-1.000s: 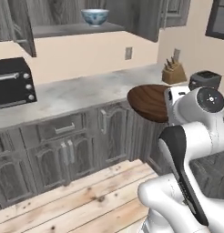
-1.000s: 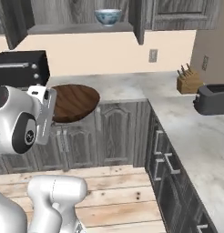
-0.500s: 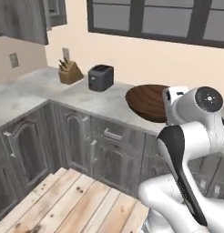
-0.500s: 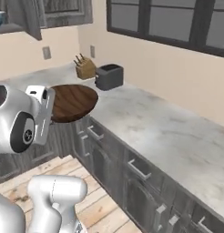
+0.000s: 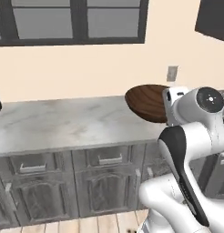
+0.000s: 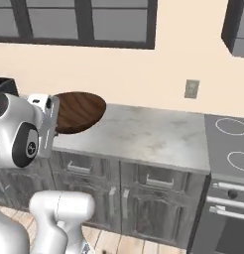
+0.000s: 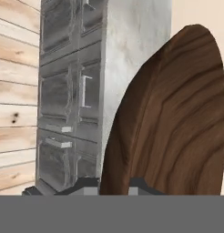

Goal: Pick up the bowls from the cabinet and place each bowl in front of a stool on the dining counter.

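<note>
A wide, shallow dark brown wooden bowl (image 5: pixel 148 102) (image 6: pixel 79 110) hangs in the air in front of the wall counter, about level with its top. My gripper (image 7: pixel 113 185) is shut on its rim. In the hand view the bowl (image 7: pixel 177 123) stands on edge between the two dark fingertips (image 7: pixel 89 184) and covers the right half of the picture. In both base views the white hand sits right against the bowl's near edge. The cabinet and the dining counter are out of view.
A grey marble wall counter (image 5: pixel 63 123) runs under a dark-framed window (image 5: pixel 73 22), over grey woodgrain drawers and doors (image 5: pixel 100 182). A wall outlet (image 6: pixel 192 88) is above it. A stove top (image 6: pixel 228 144) and a dark wall unit (image 6: pixel 238 25) are at the right. The floor (image 7: pixel 13 91) is light planks.
The whole picture has swung along the kitchen wall, so the camera moved: knife block and corner left the views, window and stove came in. The bowl stays in the shut gripper.
</note>
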{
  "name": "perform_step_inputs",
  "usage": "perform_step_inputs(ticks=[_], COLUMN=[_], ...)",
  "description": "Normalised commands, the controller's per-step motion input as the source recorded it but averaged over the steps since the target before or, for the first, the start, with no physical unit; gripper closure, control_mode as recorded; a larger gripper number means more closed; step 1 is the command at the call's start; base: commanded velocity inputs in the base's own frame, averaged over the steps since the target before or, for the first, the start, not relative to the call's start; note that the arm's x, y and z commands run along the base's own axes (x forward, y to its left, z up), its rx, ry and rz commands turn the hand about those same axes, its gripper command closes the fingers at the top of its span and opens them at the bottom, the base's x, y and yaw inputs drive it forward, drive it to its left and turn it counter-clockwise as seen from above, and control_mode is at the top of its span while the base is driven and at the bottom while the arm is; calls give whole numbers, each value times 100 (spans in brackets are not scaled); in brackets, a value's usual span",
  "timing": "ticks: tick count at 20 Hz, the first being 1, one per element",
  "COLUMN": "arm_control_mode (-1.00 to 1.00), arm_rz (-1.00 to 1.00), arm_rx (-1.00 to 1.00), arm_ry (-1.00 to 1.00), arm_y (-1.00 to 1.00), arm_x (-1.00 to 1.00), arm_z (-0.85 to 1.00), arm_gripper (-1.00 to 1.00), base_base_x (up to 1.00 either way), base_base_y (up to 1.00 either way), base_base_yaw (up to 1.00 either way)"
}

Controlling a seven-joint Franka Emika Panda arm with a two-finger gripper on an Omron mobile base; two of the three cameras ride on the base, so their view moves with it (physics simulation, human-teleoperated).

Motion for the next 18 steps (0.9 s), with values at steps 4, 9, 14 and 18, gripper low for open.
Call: perform_step_inputs(ticks=[4, 9, 14, 18], arm_control_mode=[100, 100, 100, 100], arm_rz=[0, 0, 0, 0], arm_rx=[0, 0, 0, 0], arm_ry=[0, 0, 0, 0], arm_y=[0, 0, 0, 0], arm_x=[0, 0, 0, 0], arm_z=[0, 0, 0, 0], arm_gripper=[100, 100, 100, 100], base_base_x=[0, 0, 3, 9], base_base_y=[-6, -1, 0, 0], base_base_yaw=[-100, -100, -100, -100])
